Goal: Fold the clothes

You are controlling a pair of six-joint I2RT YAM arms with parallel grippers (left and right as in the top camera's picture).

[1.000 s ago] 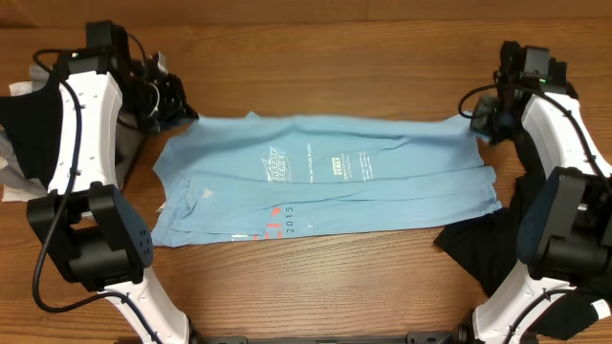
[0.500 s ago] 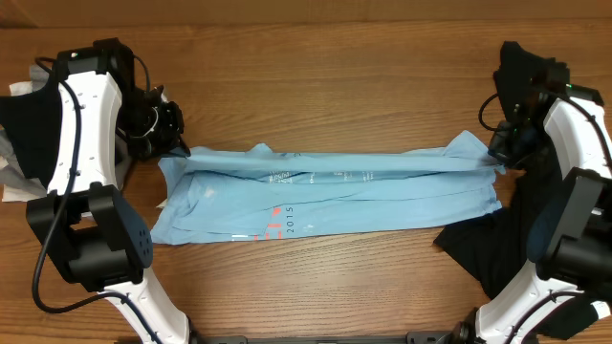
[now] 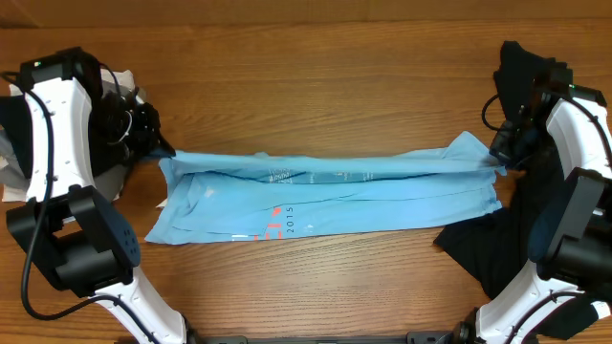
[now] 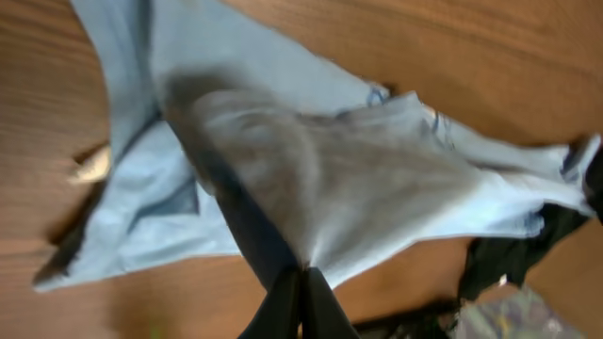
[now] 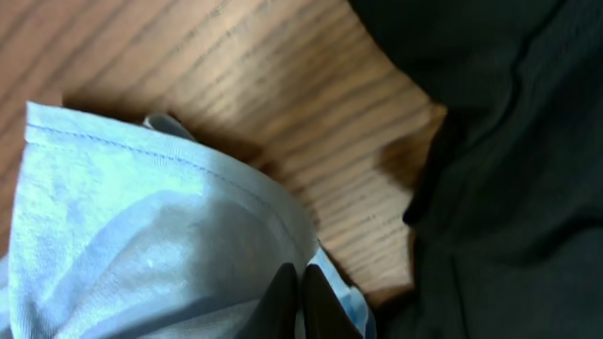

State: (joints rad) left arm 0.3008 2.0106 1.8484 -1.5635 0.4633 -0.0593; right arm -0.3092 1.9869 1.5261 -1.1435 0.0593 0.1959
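On wooden table (image 3: 335, 76), light-blue T-shirt (image 3: 382, 196)

Bare table (image 3: 316, 76) beyond the light-blue T-shirt (image 3: 382, 196) and along its near edge: open passage both ways. Its right end is crowded by a black garment (image 3: 483, 244) and the right arm (image 3: 574, 134). Its left end is blocked by a grey-white pile (image 3: 8, 172) and the left arm (image 3: 57, 124).
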